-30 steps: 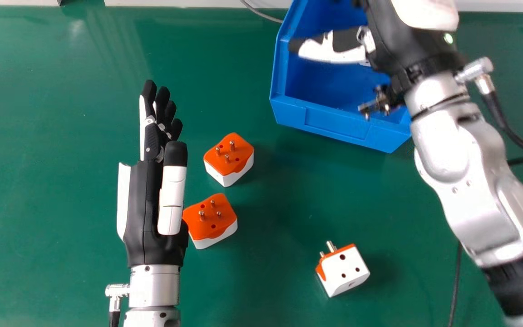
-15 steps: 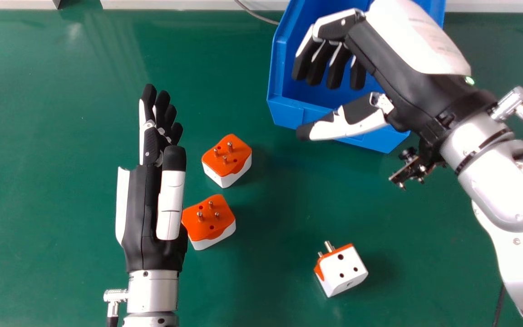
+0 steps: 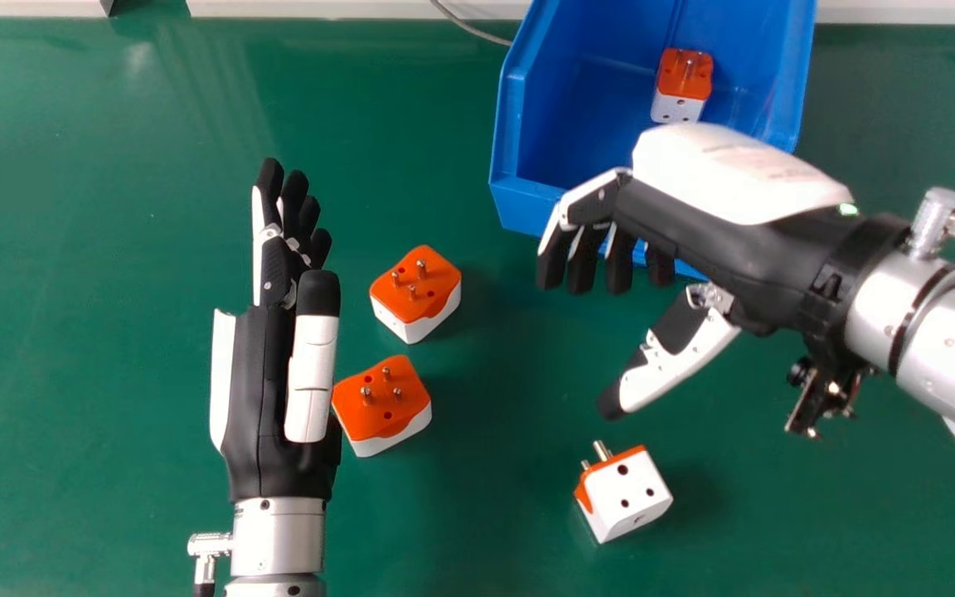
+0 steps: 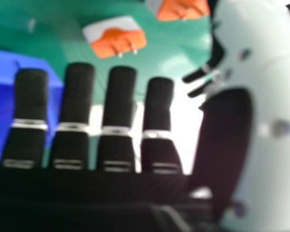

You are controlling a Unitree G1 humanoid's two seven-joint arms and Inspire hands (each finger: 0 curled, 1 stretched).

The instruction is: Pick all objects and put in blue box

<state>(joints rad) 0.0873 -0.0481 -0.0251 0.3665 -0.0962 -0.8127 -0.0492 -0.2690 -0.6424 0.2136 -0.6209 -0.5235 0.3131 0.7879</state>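
Beyond the robot's open right hand (image 3: 693,215), thumb spread, a blue box (image 3: 589,108) holds one orange-and-white plug adapter (image 3: 682,83).

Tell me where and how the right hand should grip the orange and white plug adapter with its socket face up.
Likely across the adapter's white body, fingers and thumb on its left and right sides, the right hand coming from above: the metal pins jut from the far side, and those two flanks look free.
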